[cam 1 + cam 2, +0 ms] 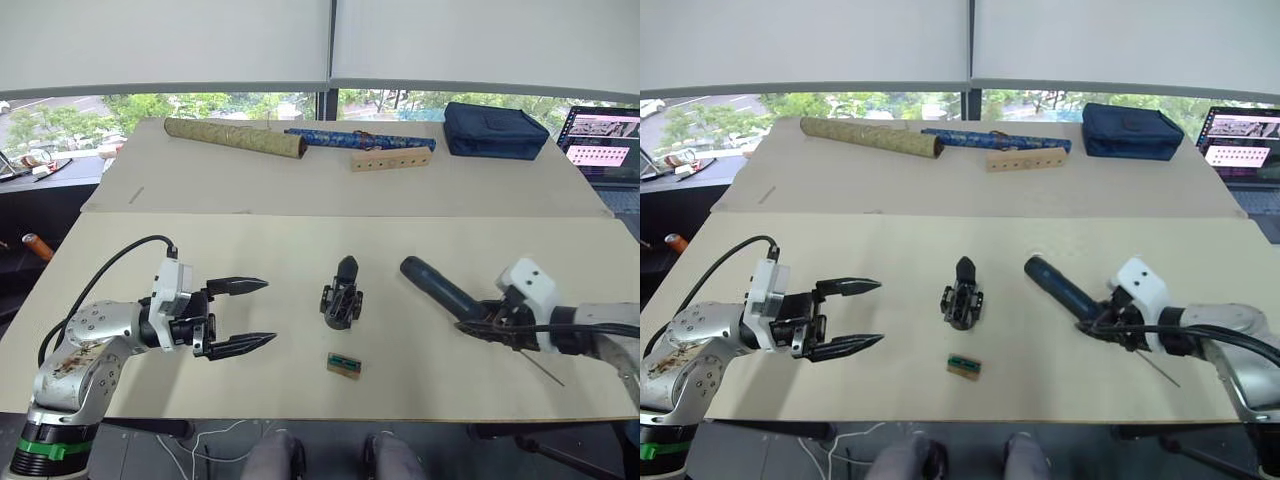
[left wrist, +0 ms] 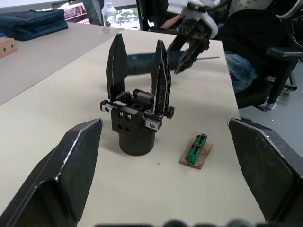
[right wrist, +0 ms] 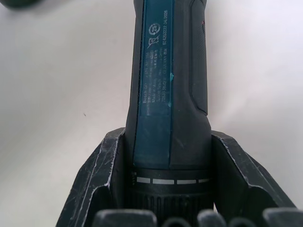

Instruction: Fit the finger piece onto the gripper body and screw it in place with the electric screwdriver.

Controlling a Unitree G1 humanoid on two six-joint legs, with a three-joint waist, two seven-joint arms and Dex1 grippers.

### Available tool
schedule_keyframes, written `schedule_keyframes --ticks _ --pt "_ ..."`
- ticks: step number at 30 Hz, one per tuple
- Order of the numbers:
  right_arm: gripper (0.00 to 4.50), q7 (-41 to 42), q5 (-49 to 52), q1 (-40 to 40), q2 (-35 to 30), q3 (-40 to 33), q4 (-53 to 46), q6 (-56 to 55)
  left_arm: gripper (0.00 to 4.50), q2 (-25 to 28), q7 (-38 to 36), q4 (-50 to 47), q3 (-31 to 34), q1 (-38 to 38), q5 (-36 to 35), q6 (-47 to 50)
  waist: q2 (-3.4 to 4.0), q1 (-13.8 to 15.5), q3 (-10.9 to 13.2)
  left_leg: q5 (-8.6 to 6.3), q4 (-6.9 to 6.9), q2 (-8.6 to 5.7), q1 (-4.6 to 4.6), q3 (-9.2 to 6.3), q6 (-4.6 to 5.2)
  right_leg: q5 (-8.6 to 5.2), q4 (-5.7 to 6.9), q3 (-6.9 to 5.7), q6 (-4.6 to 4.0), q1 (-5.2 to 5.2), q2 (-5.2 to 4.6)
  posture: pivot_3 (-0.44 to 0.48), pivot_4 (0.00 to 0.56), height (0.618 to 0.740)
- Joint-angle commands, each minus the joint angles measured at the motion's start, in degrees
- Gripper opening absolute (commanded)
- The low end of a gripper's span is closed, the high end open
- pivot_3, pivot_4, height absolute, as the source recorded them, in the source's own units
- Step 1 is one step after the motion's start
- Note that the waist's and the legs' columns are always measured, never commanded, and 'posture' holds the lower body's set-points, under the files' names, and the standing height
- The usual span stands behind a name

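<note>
Here, your right gripper has its jaws pinching the electric screwdriver, its blue label print too small to read. Your left gripper hovers, jaws spread, facing the gripper body mid-worktop.

The left gripper has two long black pointed fingers on a white housing, with a black cable looping from it at the frame's left. Its silver forearm is rust-stained (a green band rings its base). The right gripper has a white block with two dark dots.
</note>
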Motion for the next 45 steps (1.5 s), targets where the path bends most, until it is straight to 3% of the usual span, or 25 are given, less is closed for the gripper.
schedule_keyframes --ticks 1,8,9,13,14,22,26,33,40,45 --pt "1.97 0.9 -0.9 -1.7 0.0 0.8 0.8 -3.2 4.5 0.6 -0.2 -1.1 0.4 0.1 0.7 -1.4 -0.01 -0.2 0.0 0.03 0.05 0.0 -0.18 0.02 -0.03 0.01 0.07 0.01 0.0 -0.21 0.01 0.0 0.15 0.74" --pt "1.97 4.3 -1.5 -3.9 0.7 4.2 7.1 -5.3 4.5 -0.1 0.5 -1.7 -0.1 0.1 1.3 -1.5 -0.08 -0.7 0.0 0.13 0.07 0.03 -0.16 0.03 -0.13 0.01 0.1 0.0 0.01 -0.21 0.17 0.0 0.15 0.74" --pt "3.03 4.8 -2.1 -3.9 0.4 4.5 7.6 -6.7 4.5 0.2 0.5 -1.9 -0.1 0.4 1.0 -0.9 -0.1 -0.6 0.0 0.12 0.07 0.04 -0.14 0.02 -0.13 0.01 0.11 0.01 0.01 -0.19 0.17 0.0 0.15 0.74" --pt "4.43 6.4 -2.1 -4.7 -0.7 4.5 7.7 -6.2 4.5 0.5 0.5 -2.6 0.2 1.1 0.1 0.3 -0.13 -0.6 0.0 0.12 0.08 0.05 -0.11 0.02 -0.11 0.04 0.13 0.05 0.0 -0.17 0.17 0.0 0.15 0.74" --pt "4.49 7.3 -1.9 -4.8 -1.6 4.3 6.9 -6.1 4.5 0.3 0.6 -2.5 0.2 1.0 0.3 0.1 -0.12 -0.6 0.0 0.12 0.08 0.05 -0.11 0.02 -0.11 0.04 0.14 0.05 -0.01 -0.18 0.17 0.0 0.15 0.74" --pt "4.49 14.1 -0.3 -11.0 -12.3 5.5 2.5 1.3 4.5 -0.5 -0.5 -1.8 -2.3 0.0 2.0 -1.7 -0.13 -0.4 0.0 0.12 0.08 0.06 -0.17 0.01 -0.11 0.05 0.15 0.04 -0.01 -0.25 0.15 0.0 0.15 0.74" --pt "4.49 16.8 -2.7 -23.8 -19.1 17.1 0.6 18.0 4.5 -1.2 -1.1 -2.5 -3.6 -0.5 1.2 -1.9 -0.11 -0.6 0.0 0.11 0.08 0.09 -0.17 -0.02 -0.11 0.06 0.15 0.02 -0.05 -0.3 0.12 0.0 0.15 0.74" --pt "4.49 21.1 -6.1 -42.3 -17.9 38.1 -0.1 32.0 4.5 -1.9 -1.3 -3.9 -6.9 -0.9 1.6 -1.6 -0.11 -1.3 0.0 0.11 0.05 0.09 -0.31 -0.06 -0.12 0.08 0.07 0.02 -0.11 -0.44 0.08 0.0 0.15 0.74" --pt "4.49 20.5 -14.1 -47.4 -13.0 50.0 4.7 27.3 4.5 -1.2 -1.5 -4.0 -7.0 -0.4 1.3 -1.3 -0.11 -1.3 0.0 0.1 0.12 0.04 -0.41 -0.04 -0.1 0.09 0.06 -0.03 -0.1 -0.47 0.05 0.0 0.15 0.74" --pt "4.49 21.5 -18.2 -48.7 -10.1 54.2 8.9 23.8 4.5 -1.0 -1.2 -4.8 -6.7 0.4 1.3 -1.4 -0.11 -1.5 0.0 0.1 0.12 0.05 -0.39 -0.03 -0.11 0.09 0.08 -0.06 -0.09 -0.46 0.07 0.0 0.15 0.74"
